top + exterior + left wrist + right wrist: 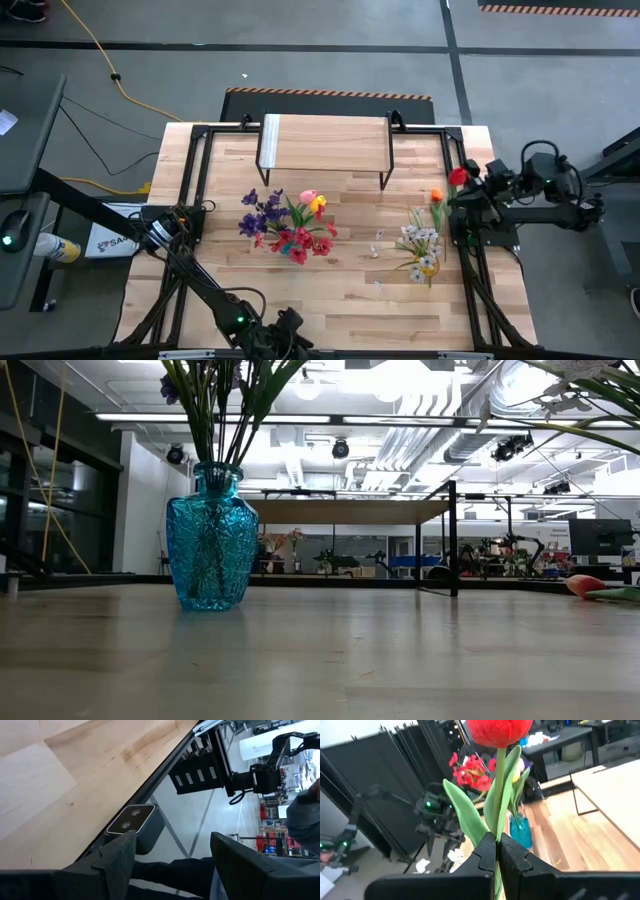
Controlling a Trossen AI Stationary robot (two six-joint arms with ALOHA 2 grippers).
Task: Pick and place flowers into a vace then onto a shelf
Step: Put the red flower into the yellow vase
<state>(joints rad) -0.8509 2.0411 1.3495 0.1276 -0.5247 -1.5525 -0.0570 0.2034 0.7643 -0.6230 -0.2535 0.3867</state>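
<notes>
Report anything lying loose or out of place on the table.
An orange flower lies flat on the table, outside the vase. The right pincer holds a red tulip.

From my right wrist camera, the red tulip (500,731) above the right gripper (497,851) loses its bloom top to the frame edge, and its lower stem hides between the fingers. Low view crops the vase (211,538) bouquet's blooms.
</notes>
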